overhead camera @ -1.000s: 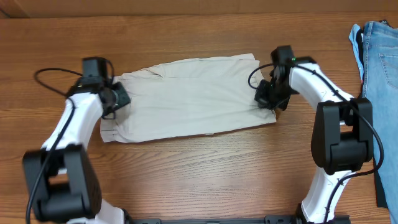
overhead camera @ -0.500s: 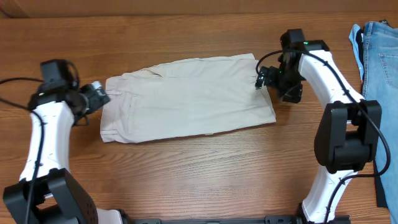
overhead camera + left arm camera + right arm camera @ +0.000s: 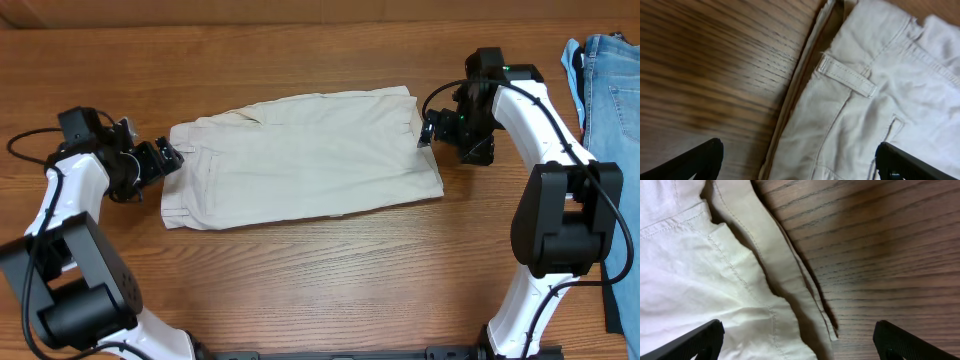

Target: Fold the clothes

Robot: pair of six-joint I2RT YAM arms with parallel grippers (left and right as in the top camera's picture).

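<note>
Khaki shorts (image 3: 300,160) lie flat at centre of table (image 3: 320,290), apparently halved lengthwise. Left gripper (image 3: 165,160) sits just off the waistband (image 3: 182,185), right gripper (image 3: 428,135) just off the hems (image 3: 425,165). Both are spread wide, holding nothing. For the next fold I'd pinch all layers at one end, lift low and keep edges square.

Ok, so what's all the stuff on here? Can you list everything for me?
shorts: one, light beige, flat in the middle of the table
jeans: one, blue, right edge, partly out of view
table: one, brown wood, under everything
left arm: one, white and black, left side
right arm: one, white and black, right side
left pincer: one, black, open, by the waistband end
right pincer: one, black, open, by the hem end
</note>
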